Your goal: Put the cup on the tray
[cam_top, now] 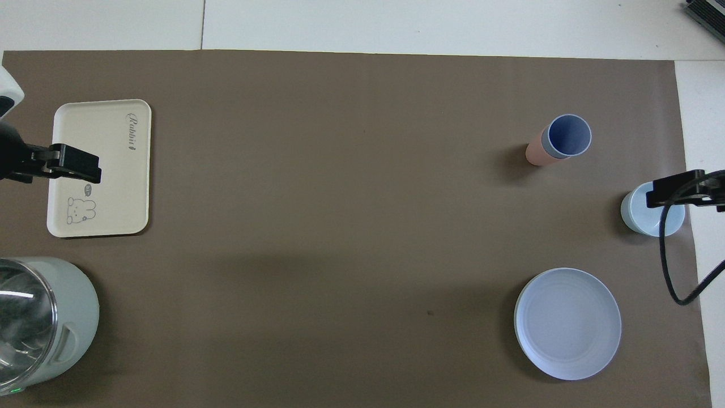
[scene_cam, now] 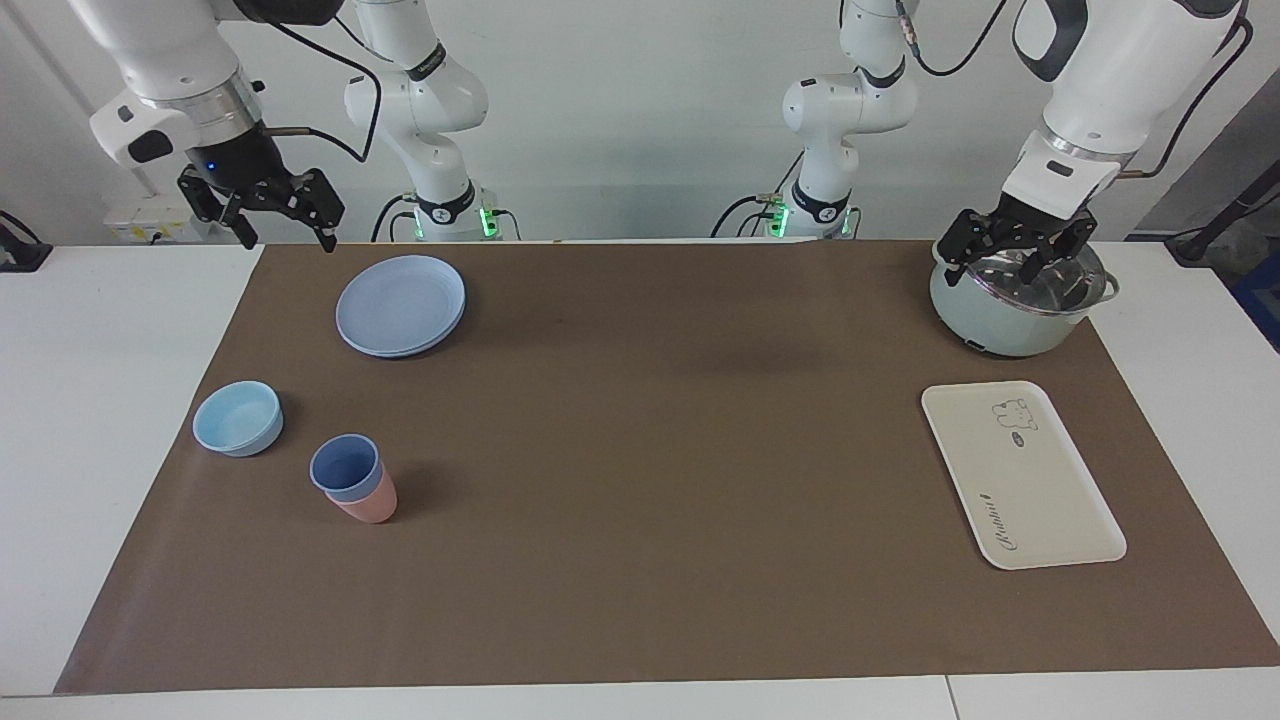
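A brown-covered surface point(scene_cam: 640, 560) holds the cream tray point(scene_cam: 1030, 500) at the left arm's end and the blue cup point(scene_cam: 345, 467) nested in a pink cup point(scene_cam: 368, 505) at the right arm's end — well apart, awaiting transfer — while the left end effector point(scene_cam: 1018, 262) over the tray and the right end effector point(scene_cam: 285, 225) hang spread apart, empty.

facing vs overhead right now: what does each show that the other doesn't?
Facing only: more of both arms, the open right tool raised near the plate, the open left tool in front of the pot.

Overhead only: straight down into the blue cup. Each tool shows only in part.

Both: the blue cup nested in the pink cup, beside the bowl, toward the right arm's end; the tray toward the left arm's end with nothing on it.
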`<state>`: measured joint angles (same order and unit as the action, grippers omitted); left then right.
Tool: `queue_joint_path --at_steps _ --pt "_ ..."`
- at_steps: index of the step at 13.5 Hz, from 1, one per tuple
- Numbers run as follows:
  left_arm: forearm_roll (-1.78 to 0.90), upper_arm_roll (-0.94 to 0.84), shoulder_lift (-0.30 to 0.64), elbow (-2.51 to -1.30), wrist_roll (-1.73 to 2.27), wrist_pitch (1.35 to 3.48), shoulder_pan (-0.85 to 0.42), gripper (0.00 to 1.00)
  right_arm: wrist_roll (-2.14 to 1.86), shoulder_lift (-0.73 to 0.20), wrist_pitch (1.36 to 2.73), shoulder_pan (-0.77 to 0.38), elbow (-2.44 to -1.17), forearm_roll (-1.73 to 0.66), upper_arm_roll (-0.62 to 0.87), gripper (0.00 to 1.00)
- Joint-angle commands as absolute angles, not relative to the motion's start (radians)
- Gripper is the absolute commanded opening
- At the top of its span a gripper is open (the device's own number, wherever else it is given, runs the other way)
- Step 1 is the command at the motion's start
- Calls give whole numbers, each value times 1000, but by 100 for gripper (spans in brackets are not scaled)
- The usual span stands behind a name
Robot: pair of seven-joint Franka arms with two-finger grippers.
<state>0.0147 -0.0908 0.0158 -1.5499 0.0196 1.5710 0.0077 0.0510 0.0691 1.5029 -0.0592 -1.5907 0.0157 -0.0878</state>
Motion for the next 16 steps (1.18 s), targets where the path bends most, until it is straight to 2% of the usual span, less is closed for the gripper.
queue_joint_path --at_steps 1,5,7,11,13,16 --pt "20 -92 -6 -1569 21 1562 12 100 23 71 1509 -52 -1594 12 -86 100" --pt "20 -92 -6 -1569 18 1565 9 100 25 72 1519 -19 -1607 -69 -94 100" --pt "20 -91 -8 -1569 20 1562 15 100 -71 96 1572 -12 -1667 -83 -94 100" --pt "20 -89 -8 -1569 18 1557 17 100 -479 109 1788 72 -1817 -193 -94 100" --pt "20 -89 -6 -1569 18 1557 17 100 -714 107 1955 101 -1915 -245 -94 100" --pt "20 -90 -6 -1569 18 1562 15 100 -1042 72 2103 167 -2003 -443 -95 100"
